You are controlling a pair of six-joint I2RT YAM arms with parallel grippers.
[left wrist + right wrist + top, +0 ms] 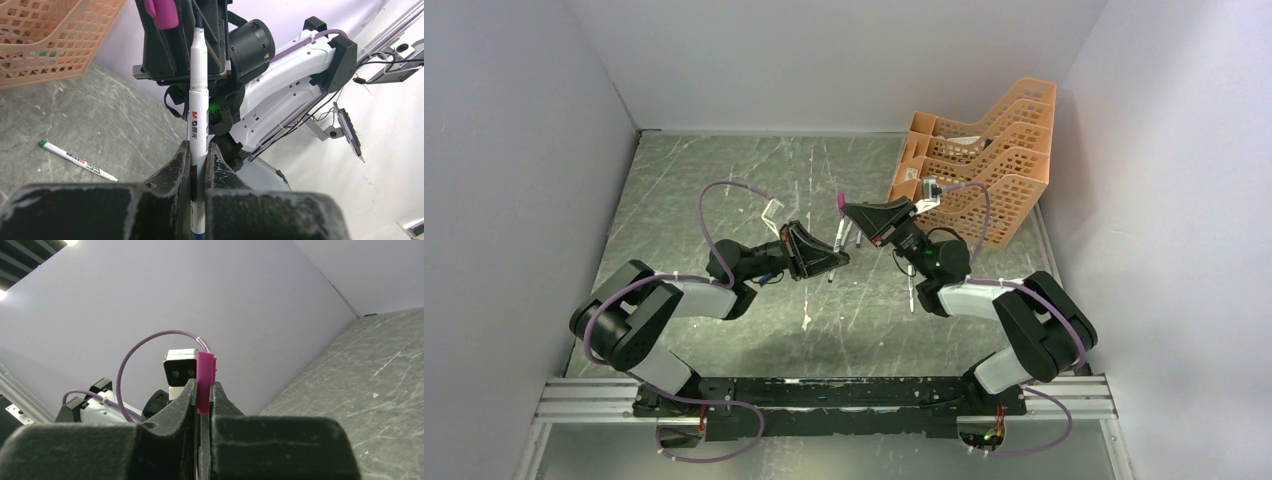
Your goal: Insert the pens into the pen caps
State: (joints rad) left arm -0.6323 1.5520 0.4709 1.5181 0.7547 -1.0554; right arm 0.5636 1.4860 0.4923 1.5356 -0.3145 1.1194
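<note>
My left gripper (842, 257) is shut on a silvery-white pen (836, 245) and holds it above the table. In the left wrist view the pen (198, 110) stands upright between my fingers (175, 167), its bare tip pointing at the right gripper. My right gripper (845, 208) is shut on a magenta-pink cap (839, 202). In the right wrist view the cap (205, 377) sticks out from the fingertips. In the left wrist view the cap (161, 12) sits just left of the pen's tip, and the pen is not inside it.
The orange mesh tray (984, 160) stands at the back right and shows at the top left of the left wrist view (45, 35). A green-tipped pen (75, 159) lies on the table. Another pen (911, 290) lies near the right arm.
</note>
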